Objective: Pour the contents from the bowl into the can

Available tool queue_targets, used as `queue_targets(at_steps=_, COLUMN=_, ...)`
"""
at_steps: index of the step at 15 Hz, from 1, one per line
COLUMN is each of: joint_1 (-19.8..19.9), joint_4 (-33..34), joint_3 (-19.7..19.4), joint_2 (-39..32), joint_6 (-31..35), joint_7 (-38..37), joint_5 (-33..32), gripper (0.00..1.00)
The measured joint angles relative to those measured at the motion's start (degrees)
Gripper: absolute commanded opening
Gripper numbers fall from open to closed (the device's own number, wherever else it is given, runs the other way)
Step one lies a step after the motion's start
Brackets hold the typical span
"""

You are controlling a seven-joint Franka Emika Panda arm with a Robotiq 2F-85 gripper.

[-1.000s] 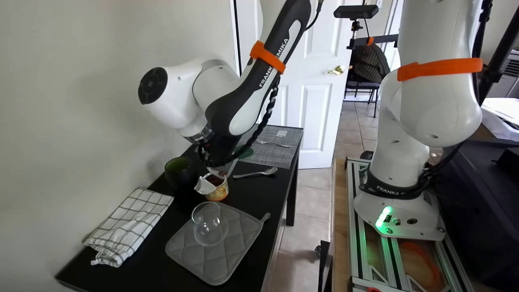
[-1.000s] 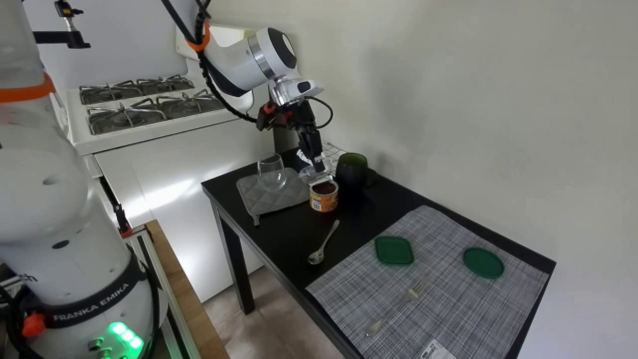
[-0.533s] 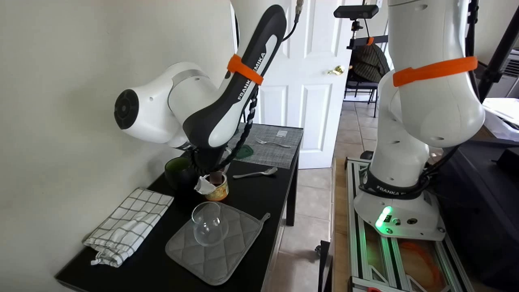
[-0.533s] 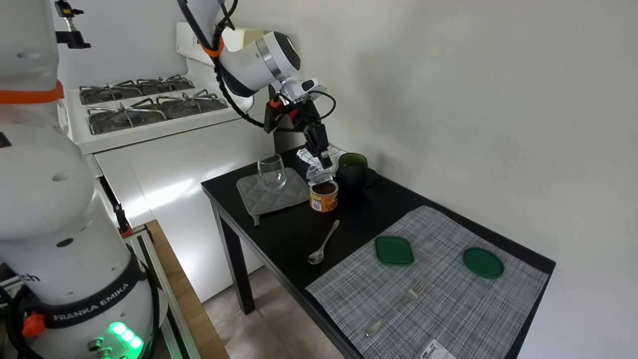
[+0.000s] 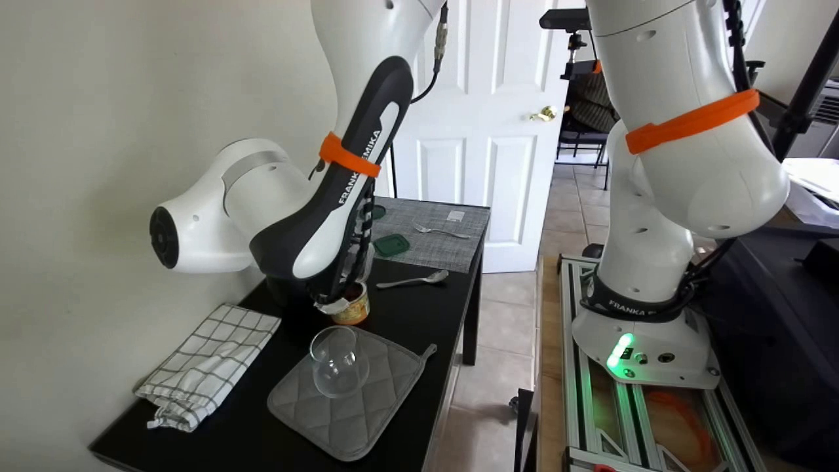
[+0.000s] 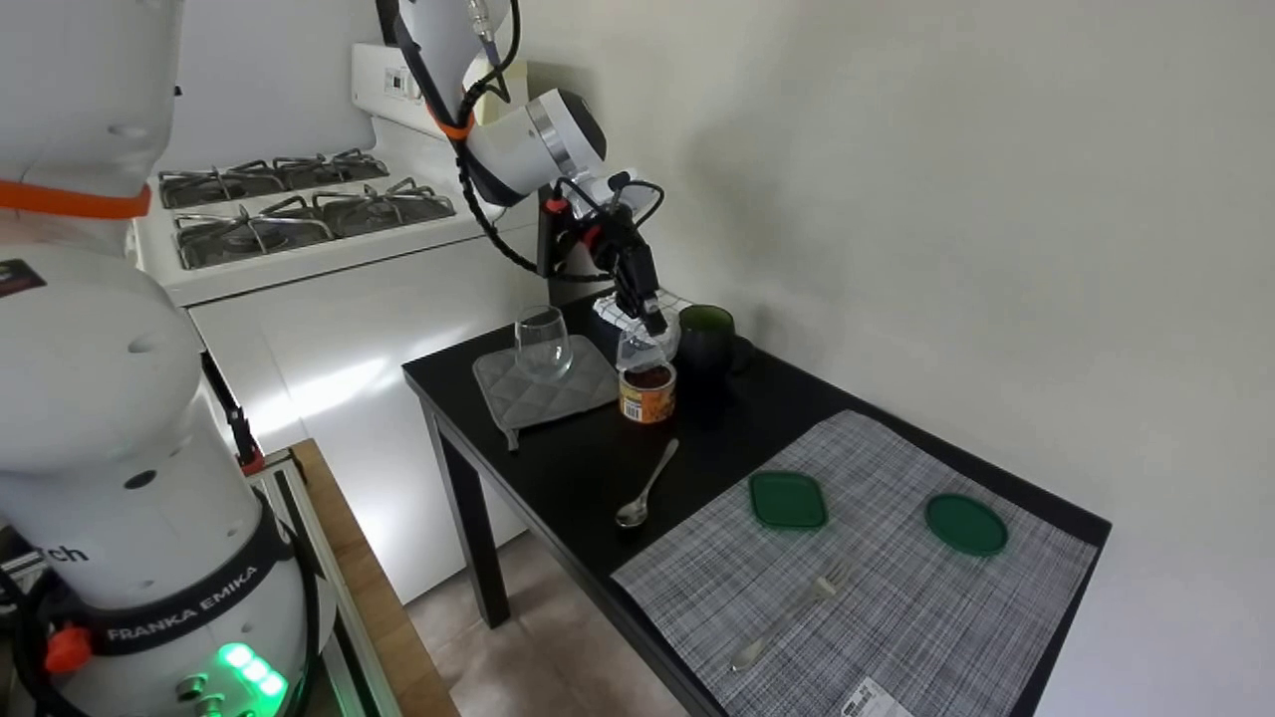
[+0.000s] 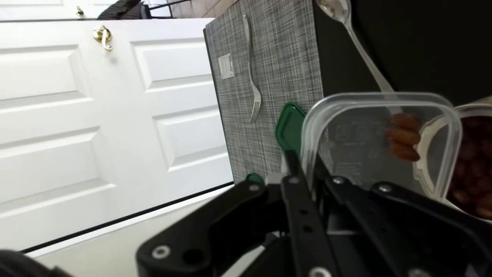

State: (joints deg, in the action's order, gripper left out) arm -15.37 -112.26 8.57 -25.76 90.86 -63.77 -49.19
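Note:
My gripper (image 7: 307, 163) is shut on the edge of a clear square plastic container (image 7: 357, 150). The container is tilted steeply over the can, with a few reddish-brown beans (image 7: 403, 136) seen in it or through its clear wall. In an exterior view, the gripper (image 6: 654, 324) holds the container (image 6: 642, 351) just above the can's rim. The can (image 6: 647, 403) is open, with an orange-yellow label and dark beans inside (image 7: 476, 165); it also shows in an exterior view (image 5: 356, 311), partly behind the arm. A small round dark green piece (image 6: 966, 525) lies flat on the placemat.
A dark mug (image 6: 702, 344) stands close beside the can. A glass (image 6: 543, 347) stands on a grey pot holder (image 5: 354, 426). A spoon (image 6: 647, 488), square green lid (image 6: 787, 500) and fork (image 6: 797, 612) lie nearby. A checked towel (image 5: 213, 364) lies near the wall.
The wrist and forearm have swung lower and toward the wall. The container has shifted slightly and tilted further over the can. The grip stays shut; the can has not moved.

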Motion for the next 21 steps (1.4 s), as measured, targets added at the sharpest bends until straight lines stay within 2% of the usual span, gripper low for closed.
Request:
queue_targets(at_steps=8, joint_1=-4.1, joint_4=13.7, joint_3=-0.9, joint_2=-11.4, joint_6=-17.3, joint_7=3.1, joint_5=-0.6, gripper=0.02)
queue_targets(at_steps=21, joint_1=-8.9, joint_4=33.2, joint_3=-3.3, joint_2=-28.2, joint_6=-39.1, joint_7=15.1, joint_5=-6.5, gripper=0.02)
